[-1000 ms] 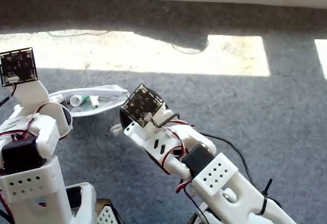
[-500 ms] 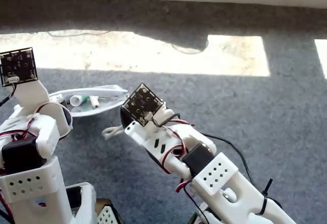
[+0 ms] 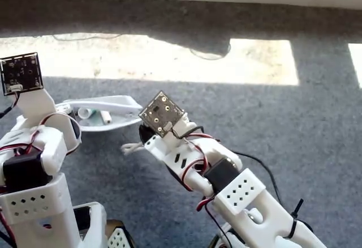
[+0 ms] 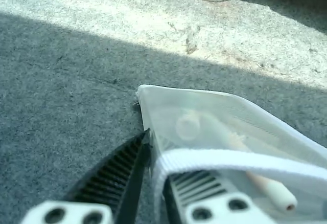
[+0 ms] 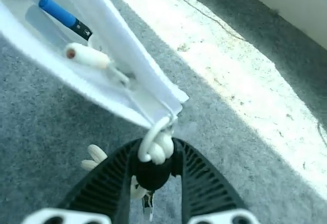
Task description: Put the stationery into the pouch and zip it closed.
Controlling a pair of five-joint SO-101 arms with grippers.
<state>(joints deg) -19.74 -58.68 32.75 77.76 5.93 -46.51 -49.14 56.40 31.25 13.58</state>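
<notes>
A white translucent pouch (image 3: 107, 118) is held up over the grey carpet with its far end toward my left arm. Inside it are a blue-capped pen (image 5: 64, 14), a white marker (image 5: 89, 56) and a pale pen (image 4: 255, 175). My left gripper (image 4: 148, 138) is shut on the pouch's corner edge (image 4: 153, 127). My right gripper (image 5: 155, 158) is shut on the knotted white cord of the zipper pull (image 5: 156, 144) at the pouch's other end. In the high view the cord's loose tail (image 3: 131, 148) sticks out beside the right gripper, under its wrist camera (image 3: 163, 114).
Grey carpet (image 3: 294, 129) stretches to the right, crossed by a bright sunlit band (image 3: 169, 58) behind the pouch. A thin cable (image 3: 209, 52) lies on the floor near the back wall. The left arm fills the front left.
My right gripper has shifted slightly toward the front with the zipper pull, drawing the pouch's top edge out longer. The left arm has stayed still.
</notes>
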